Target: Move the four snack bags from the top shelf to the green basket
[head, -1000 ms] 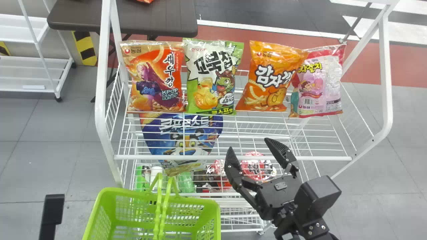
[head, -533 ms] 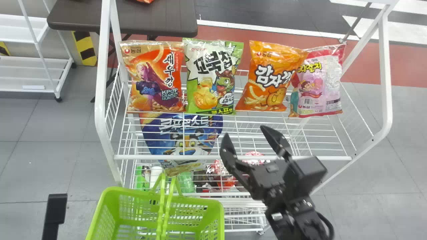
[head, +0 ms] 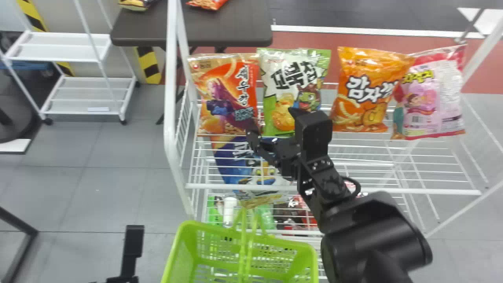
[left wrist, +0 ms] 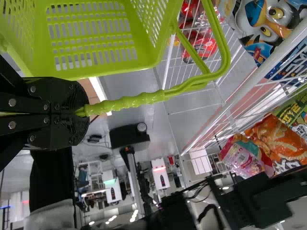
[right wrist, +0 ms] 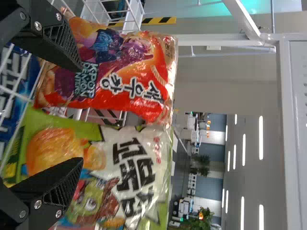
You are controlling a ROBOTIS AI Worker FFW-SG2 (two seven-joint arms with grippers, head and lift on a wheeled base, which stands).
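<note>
right gripper (head: 271,118), spread wide and empty, has moved left along the top shelf (head: 393,191) to the red bag (head: 228,88) and green-white bag (head: 292,80), orange bag (head: 365,88) and pink bag (head: 436,104) beside them, open room in front, left gripper (left wrist: 82,113) clamped on the handle (left wrist: 136,100) of the green basket (head: 182,239).

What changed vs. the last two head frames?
Right end effector moved left along the rack, now open before the red-orange bag and green-white bag. The head view swung left. I see nothing newly grasped or released. Unchanged: all four snack bags on the top shelf, green basket in front of the rack.
</note>
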